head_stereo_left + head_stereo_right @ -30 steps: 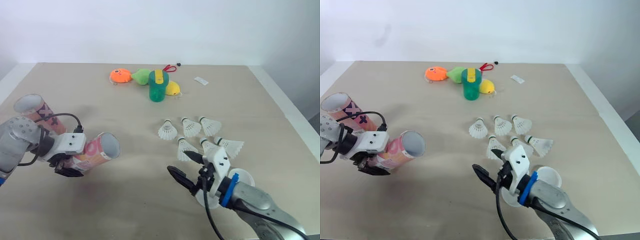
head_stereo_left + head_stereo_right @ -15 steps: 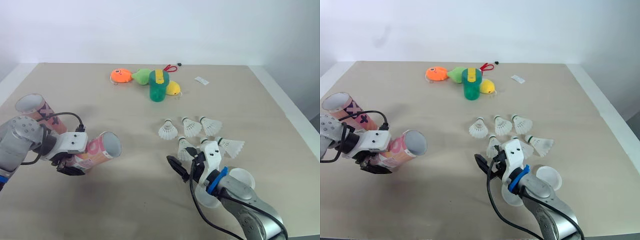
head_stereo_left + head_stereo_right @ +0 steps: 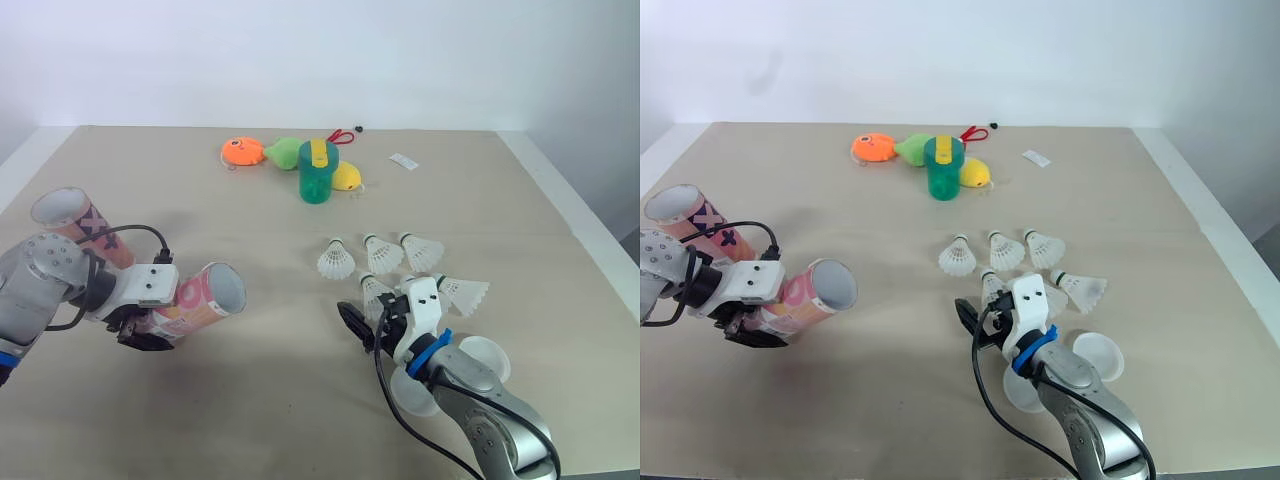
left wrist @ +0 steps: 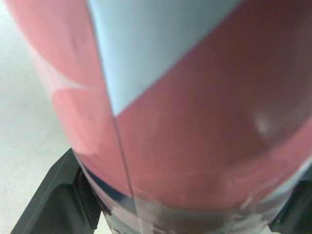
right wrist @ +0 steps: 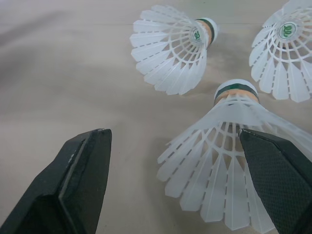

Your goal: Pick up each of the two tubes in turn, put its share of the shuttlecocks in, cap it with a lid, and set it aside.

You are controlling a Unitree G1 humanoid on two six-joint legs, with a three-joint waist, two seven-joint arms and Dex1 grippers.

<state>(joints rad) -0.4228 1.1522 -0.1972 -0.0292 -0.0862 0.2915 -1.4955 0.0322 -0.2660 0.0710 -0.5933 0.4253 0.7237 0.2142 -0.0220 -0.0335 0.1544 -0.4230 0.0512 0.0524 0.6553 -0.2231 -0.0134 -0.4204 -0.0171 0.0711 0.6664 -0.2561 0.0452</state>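
A pink tube (image 3: 205, 297) hangs tilted just above the table at the left, its open mouth facing right, with my left gripper (image 3: 148, 322) shut on its lower end; it looms close in the left wrist view (image 4: 185, 97). A second tube (image 3: 75, 220) with cross marks stands at the far left. Several white shuttlecocks (image 3: 382, 255) lie right of centre. My right gripper (image 5: 173, 134) is open and low over the table, and the nearest shuttlecock (image 5: 229, 180) lies between its fingers. Two white lids (image 3: 484, 358) lie by my right forearm.
At the back stand a green cup (image 3: 314, 180), an orange toy (image 3: 241, 152), a green toy (image 3: 283, 152), a yellow toy (image 3: 347, 177), red scissors (image 3: 340, 136) and a small white tag (image 3: 403, 160). The table's right edge (image 3: 590, 250) runs well clear of the shuttlecocks.
My right gripper has edged down and a little closer to the shuttlecocks and now straddles the nearest one. The left gripper with the pink tube has shifted slightly right.
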